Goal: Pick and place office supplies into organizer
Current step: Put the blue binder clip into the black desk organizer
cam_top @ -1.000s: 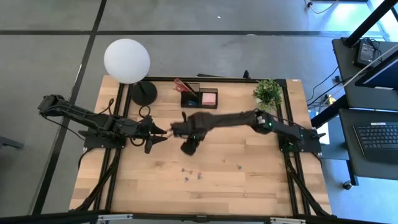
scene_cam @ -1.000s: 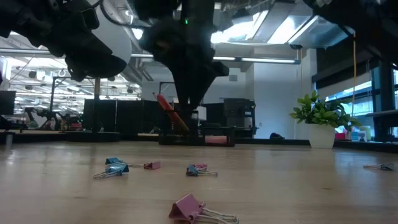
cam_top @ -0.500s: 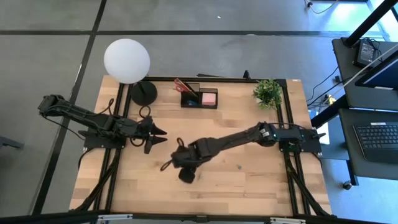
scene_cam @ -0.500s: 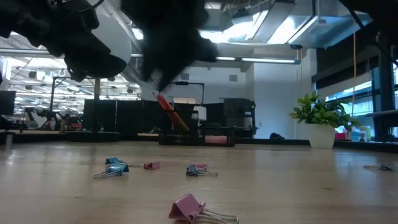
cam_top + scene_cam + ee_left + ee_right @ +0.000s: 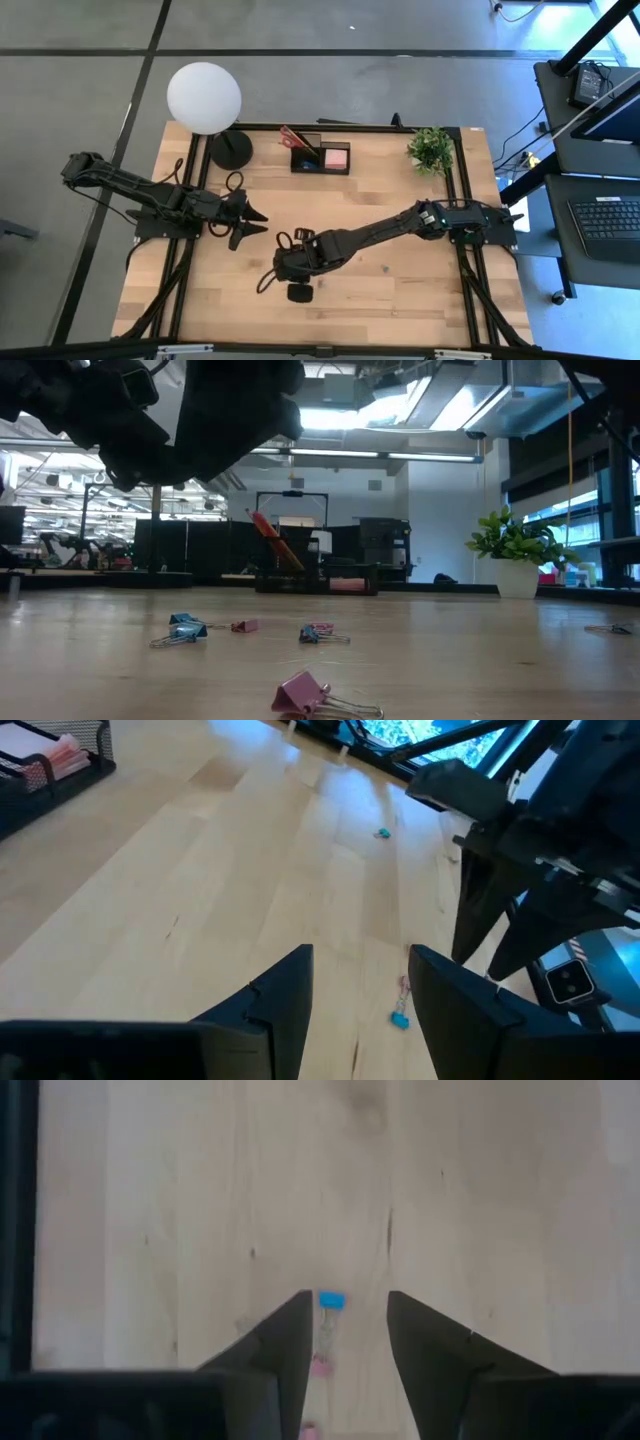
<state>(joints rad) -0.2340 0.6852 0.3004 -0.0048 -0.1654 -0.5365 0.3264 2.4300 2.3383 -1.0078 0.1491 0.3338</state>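
Several small binder clips lie on the wood near the table's near edge: a blue clip [image 5: 331, 1300] and a pink clip [image 5: 320, 1367] in the right wrist view, and a blue clip [image 5: 183, 630] and a pink clip [image 5: 315, 698] in the low view. My right gripper [image 5: 345, 1295] hangs open above them, pointing down, with the blue clip showing between its fingers; it touches nothing. In the high view my right gripper [image 5: 272, 280] covers most clips. The black organizer [image 5: 320, 157] at the far edge holds red scissors [image 5: 293, 137] and a pink pad [image 5: 337, 156]. My left gripper [image 5: 250, 220] waits open at centre left.
A white globe lamp [image 5: 204, 97] with its black base [image 5: 231, 150] stands at the far left, a green plant [image 5: 431, 148] at the far right. One lone clip [image 5: 383, 267] lies on the near side of my right arm. Bare wood lies along the table's near edge and right side.
My right gripper has swung from the table's centre, just in front of the organizer, toward the near edge and a little left, ending above the clips. My left arm and the clips have kept still.
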